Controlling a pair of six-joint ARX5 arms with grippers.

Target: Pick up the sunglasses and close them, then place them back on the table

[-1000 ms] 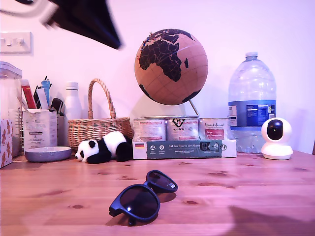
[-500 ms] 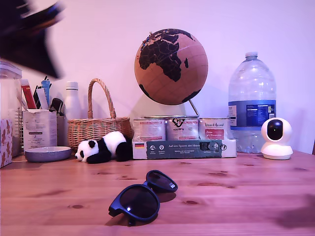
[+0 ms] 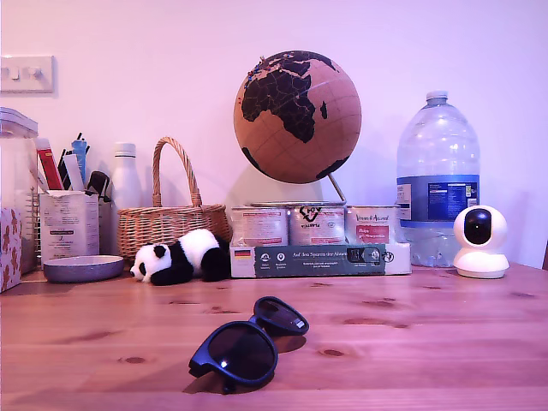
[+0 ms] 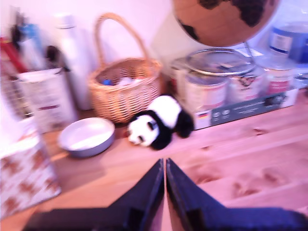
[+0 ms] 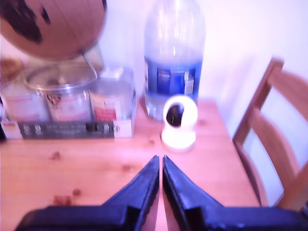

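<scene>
because both end effectors sit shut with nothing between their jaws, your first end effector (image 4: 164,166) and second end effector (image 5: 160,163), you could shove the sunglasses (image 3: 248,341) across the table (image 3: 445,334) if you descend unopened. they lie alone at lower centre of the exterior view. count one panda toy (image 3: 180,255), one basket (image 3: 169,224), three tins (image 3: 313,224).

The exterior view sits low at table (image 3: 445,325) level; both wrist views share its globe (image 3: 297,116).
</scene>
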